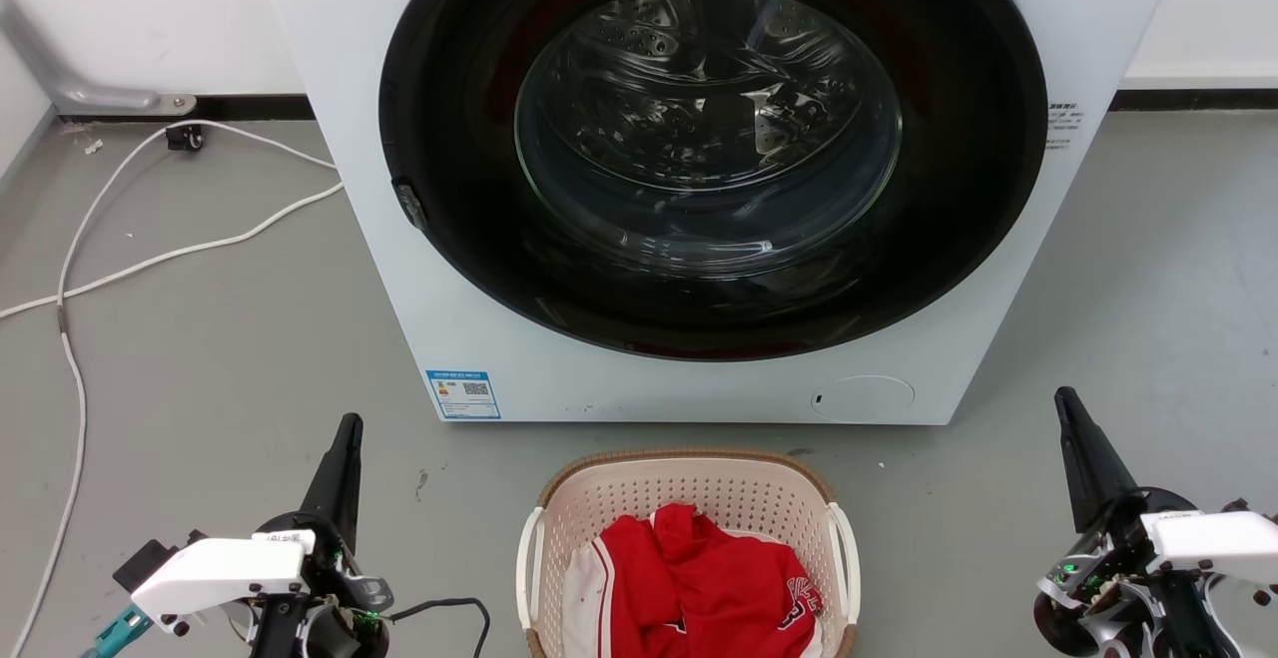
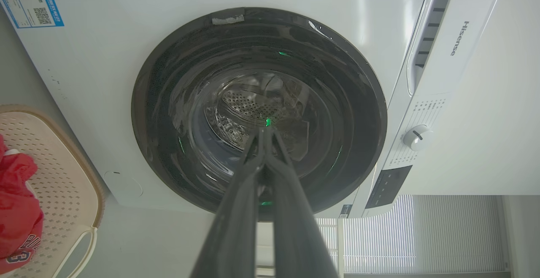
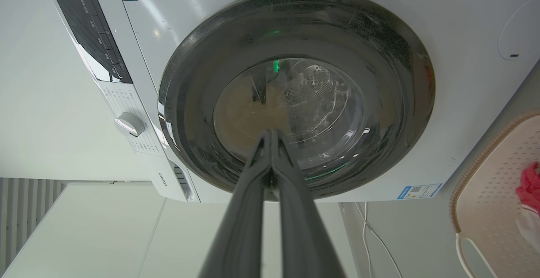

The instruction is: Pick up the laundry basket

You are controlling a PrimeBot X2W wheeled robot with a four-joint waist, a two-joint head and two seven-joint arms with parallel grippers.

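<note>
The laundry basket (image 1: 689,483) stands on the floor in front of the washing machine, cream with perforated walls, a brown rim and white side handles. Red and white clothing (image 1: 699,583) lies inside it. In the left wrist view the laundry basket (image 2: 63,172) is at the left edge; in the right wrist view the laundry basket (image 3: 493,193) is at the right edge. My left gripper (image 1: 349,423) is shut and empty, well left of the basket. My right gripper (image 1: 1064,398) is shut and empty, well right of it. Both point at the machine, left gripper (image 2: 265,131), right gripper (image 3: 271,133).
The white washing machine (image 1: 449,338) with its round dark glass door shut stands close behind the basket. White cables (image 1: 150,259) trail across the grey floor at the left. Bare floor lies on both sides of the basket.
</note>
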